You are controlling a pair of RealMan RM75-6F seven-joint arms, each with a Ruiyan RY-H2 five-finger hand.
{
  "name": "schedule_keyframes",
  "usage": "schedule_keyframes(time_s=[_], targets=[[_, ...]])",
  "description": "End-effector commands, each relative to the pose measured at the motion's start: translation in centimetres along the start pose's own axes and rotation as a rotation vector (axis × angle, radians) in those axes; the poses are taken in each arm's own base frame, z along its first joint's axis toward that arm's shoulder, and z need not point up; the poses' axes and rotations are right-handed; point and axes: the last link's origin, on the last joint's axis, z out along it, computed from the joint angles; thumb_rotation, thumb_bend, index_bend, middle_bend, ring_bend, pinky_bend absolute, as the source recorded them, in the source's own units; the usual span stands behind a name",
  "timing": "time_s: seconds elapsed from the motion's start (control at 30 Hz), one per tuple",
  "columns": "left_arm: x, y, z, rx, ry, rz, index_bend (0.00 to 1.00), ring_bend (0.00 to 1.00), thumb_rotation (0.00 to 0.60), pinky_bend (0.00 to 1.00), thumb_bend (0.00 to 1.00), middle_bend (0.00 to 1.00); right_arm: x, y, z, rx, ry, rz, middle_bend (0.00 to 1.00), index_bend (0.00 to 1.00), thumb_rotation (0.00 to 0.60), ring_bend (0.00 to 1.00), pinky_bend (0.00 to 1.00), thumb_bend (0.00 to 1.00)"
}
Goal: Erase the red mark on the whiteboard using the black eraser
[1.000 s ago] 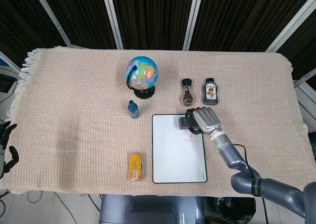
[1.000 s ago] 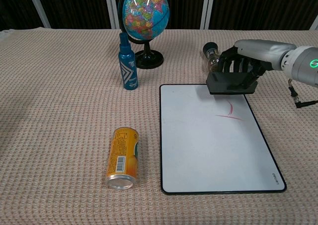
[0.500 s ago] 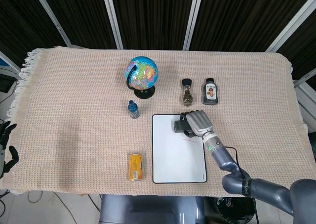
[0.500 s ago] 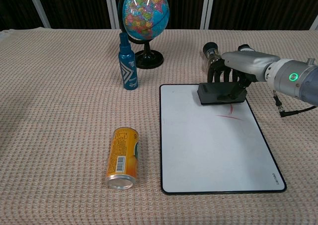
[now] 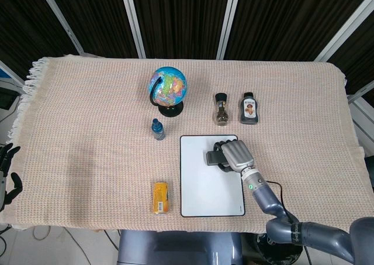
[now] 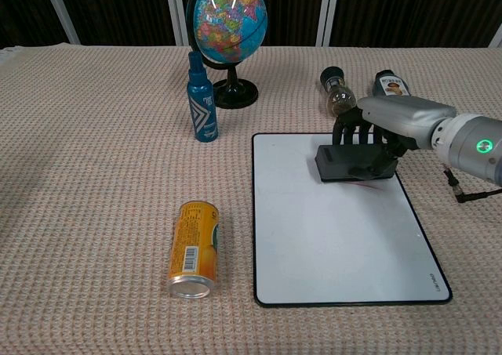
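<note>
The whiteboard (image 5: 201, 195) (image 6: 337, 245) lies flat on the woven cloth, right of centre. My right hand (image 5: 234, 154) (image 6: 376, 132) grips the black eraser (image 5: 213, 158) (image 6: 345, 165) and presses it onto the board's upper right area. A thin sliver of the red mark (image 6: 367, 182) shows just under the eraser's lower edge in the chest view; the rest is hidden beneath it. My left hand (image 5: 7, 174) hangs at the far left edge of the head view, off the table, fingers apart and holding nothing.
Behind the board lie a small round bottle (image 5: 221, 110) (image 6: 339, 90) and a dark bottle (image 5: 249, 109) (image 6: 388, 83). A globe (image 5: 168, 89) (image 6: 227, 22) and blue spray bottle (image 5: 158, 128) (image 6: 202, 96) stand back left. An orange can (image 5: 160, 197) (image 6: 193, 248) lies left of the board.
My right hand has drawn the eraser down the board toward me, from its top edge onto the red mark. Most of the mark is now covered or gone.
</note>
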Motion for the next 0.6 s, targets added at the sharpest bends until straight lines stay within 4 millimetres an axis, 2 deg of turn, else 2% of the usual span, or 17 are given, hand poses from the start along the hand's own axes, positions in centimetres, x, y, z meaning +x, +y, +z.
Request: schedule_keyframes(time_s=[0.03,0.33,0.6], targets=[[0.0,0.0,0.0,0.0,0.001,0.0,0.12,0.0,0.6,0.0,0.75,0.04,-0.4,-0.2,-1.3,0.017,-0.011,-0.016,0.52,0.53,0.6,0.56,0.45,0.41],[0.0,0.0,0.0,-0.002,0.0,0.002,0.12,0.0,0.6,0.0,0.75,0.04,-0.8,-1.2,-3.0,0.054,-0.02,-0.038,0.52,0.53,0.6,0.56,0.45,0.41],[0.0,0.0,0.0,-0.001,0.0,0.003,0.12,0.0,0.6,0.0,0.75,0.04,-0.4,-0.9,-1.5,0.03,0.003,-0.055,0.52,0.53,0.6,0.56,0.45,0.41]])
